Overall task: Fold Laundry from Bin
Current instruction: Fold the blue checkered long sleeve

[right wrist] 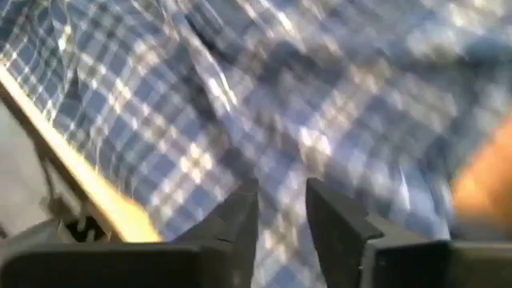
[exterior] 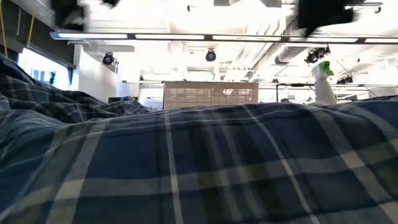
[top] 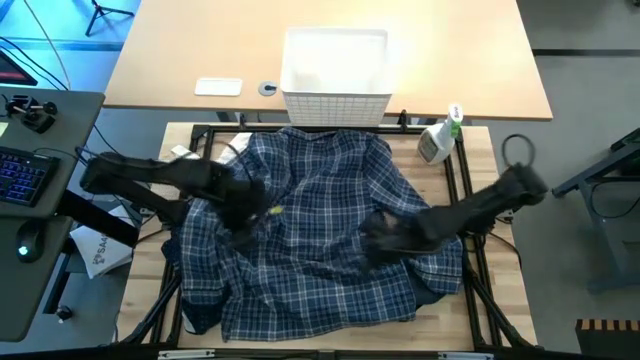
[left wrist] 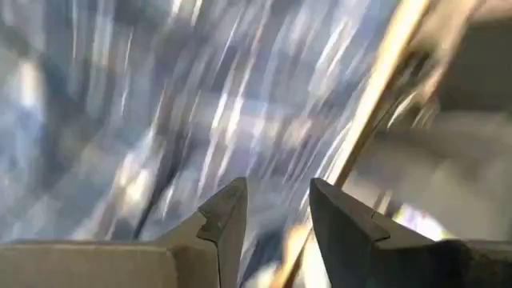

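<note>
**Plaid shirt lying rumpled across the table, both claws over it**

The blue-and-white plaid shirt is sprawling over the middle of the table, bunched into ridges and folds, with a darker edge poking out at about five o'clock. The white lattice bin is sitting at twelve o'clock, just beyond the shirt's far edge, and a spray bottle is standing at about two o'clock.

From above, the left claw is hanging over the shirt at nine o'clock and the right claw at about four o'clock, but their fingers are blurring into the cloth.

The wrist views are filling that in. The left claw is showing a narrow gap between its fingers with nothing in it, and plaid is streaking past beneath. The right claw is likewise narrowly parted and empty, well above the cloth.

The low view is showing only a wall of plaid, with the bin and bottle peeking over it.
</note>
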